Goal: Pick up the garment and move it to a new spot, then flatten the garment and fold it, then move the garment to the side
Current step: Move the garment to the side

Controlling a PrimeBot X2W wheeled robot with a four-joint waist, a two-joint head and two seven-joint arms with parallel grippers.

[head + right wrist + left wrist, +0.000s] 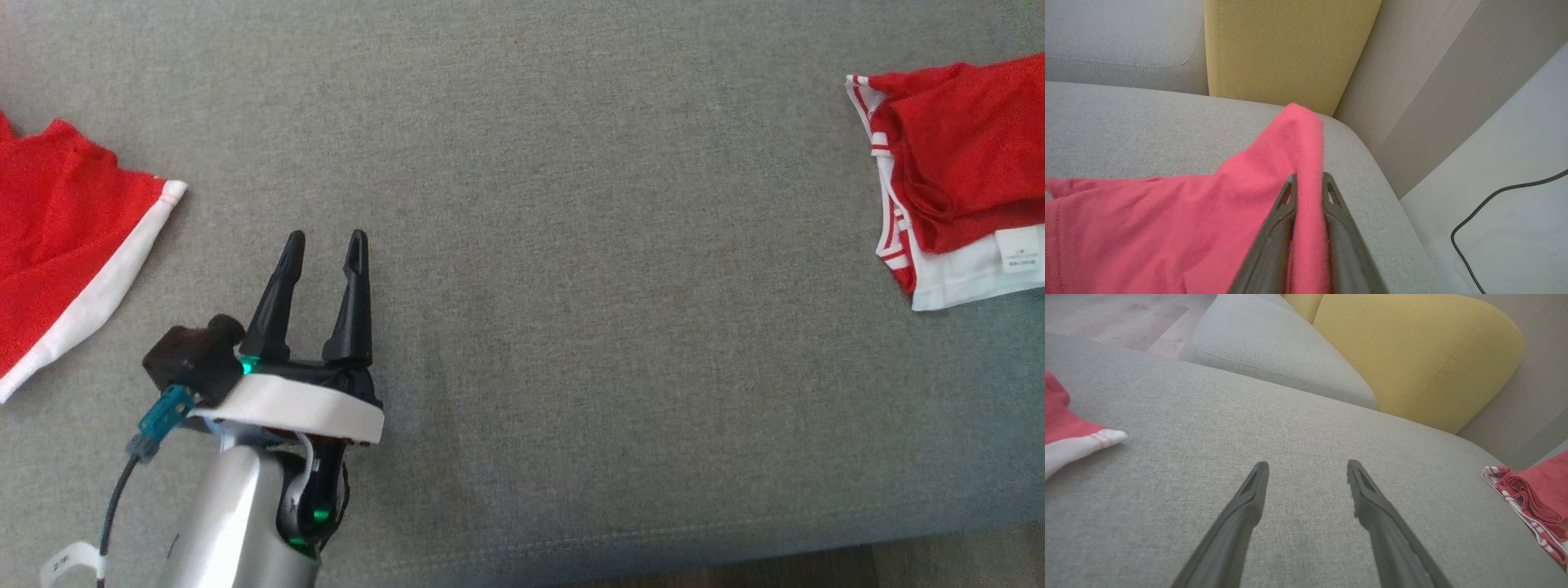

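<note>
The garment (955,155) is red with white striped trim and lies folded at the right edge of the grey sofa seat (571,245); it is also in the left wrist view (1539,494). In the right wrist view a raised fold of its red cloth (1167,220) runs up between the fingers of my right gripper (1309,179), which are closed narrowly on it. My left gripper (325,245) hovers over bare seat at the lower left, open with nothing between its fingers (1307,469).
A second red garment with a white hem (57,245) lies at the seat's left edge (1065,433). A yellow cushion (1286,49) stands behind. The seat's front edge (735,547) runs along the bottom. A black cable (1494,196) lies on the floor beside the sofa.
</note>
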